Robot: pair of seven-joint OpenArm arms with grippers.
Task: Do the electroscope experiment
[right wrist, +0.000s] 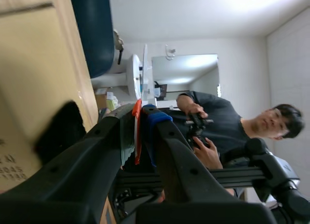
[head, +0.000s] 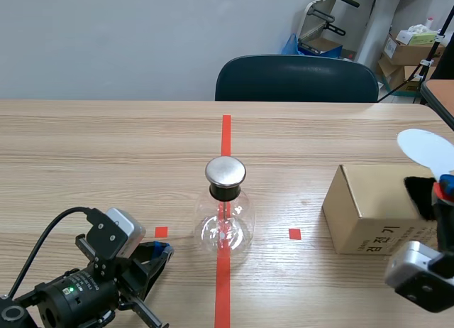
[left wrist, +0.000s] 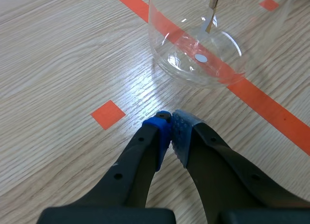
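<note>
Left gripper (left wrist: 172, 124) sits low on the table, pads pressed together, holding nothing. The electroscope (head: 225, 211) stands upright just ahead of it on the red tape line: a clear glass flask with a black neck and a metal cap (head: 225, 172), and a thin strip (left wrist: 210, 15) hanging inside. Right gripper (right wrist: 143, 112) is clamped on the red handle (right wrist: 137, 132) of a white disc paddle (head: 425, 147), with the disc sticking out ahead of the fingers. A cardboard box (head: 369, 200) with a black fuzzy patch (head: 422, 193) is right beside that gripper, and the flask is well apart from it toward the other arm. Judged handling: the glass is fragile, smooth and likely slippery, and light enough to tip, so it is best left standing and only the cap touched. The paddle looks light and stiff, so the grip belongs on the handle, not the disc.
</note>
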